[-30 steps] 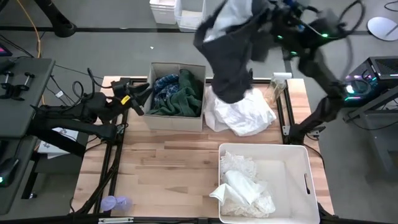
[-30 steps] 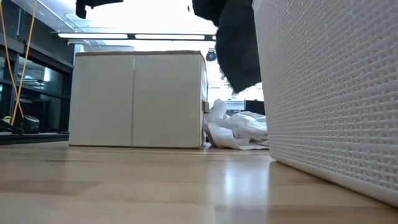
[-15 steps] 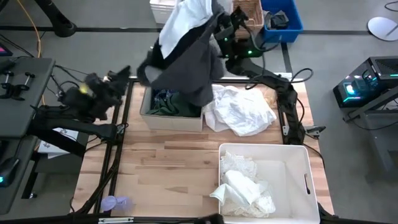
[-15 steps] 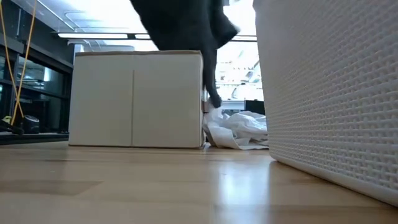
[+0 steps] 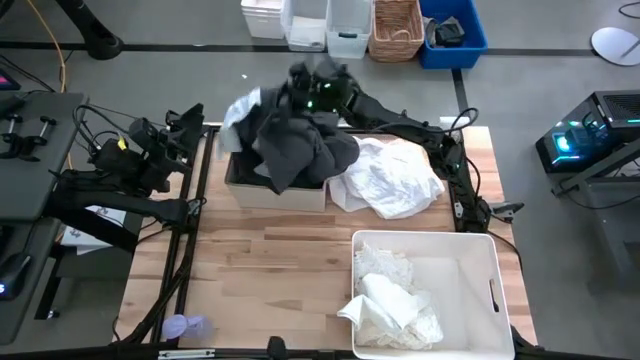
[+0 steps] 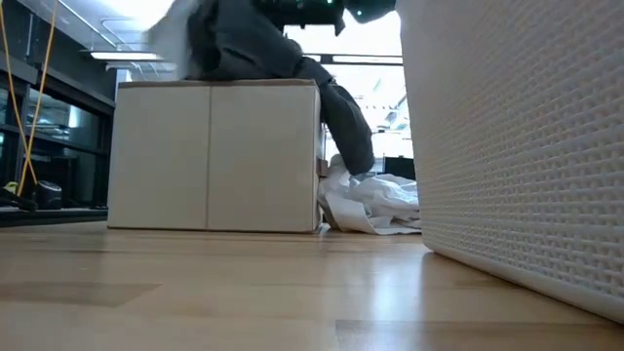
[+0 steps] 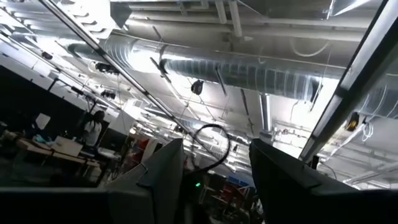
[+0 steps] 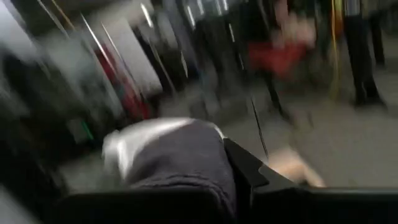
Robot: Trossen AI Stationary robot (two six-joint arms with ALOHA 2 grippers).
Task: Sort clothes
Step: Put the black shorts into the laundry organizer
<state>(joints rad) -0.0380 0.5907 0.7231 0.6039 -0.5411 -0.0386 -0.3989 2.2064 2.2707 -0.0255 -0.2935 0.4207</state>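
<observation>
My right pincer [image 5: 312, 92] gripped one black-grey garment [image 5: 297, 150] heaped over the far-left cardboard box [image 5: 275, 192], beside one white pile [image 5: 388, 178]; my left pincer [image 5: 190, 122] hung open, empty.

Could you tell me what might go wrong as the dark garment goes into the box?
The black-grey garment lies heaped over the cardboard box, and a fold hangs down outside its wall in the low view, so it may slide out onto the white cloth pile. The right claw is at the heap and may drag the fabric back up when it lifts. The left claw waits open beside the box, off the table's edge.
</observation>
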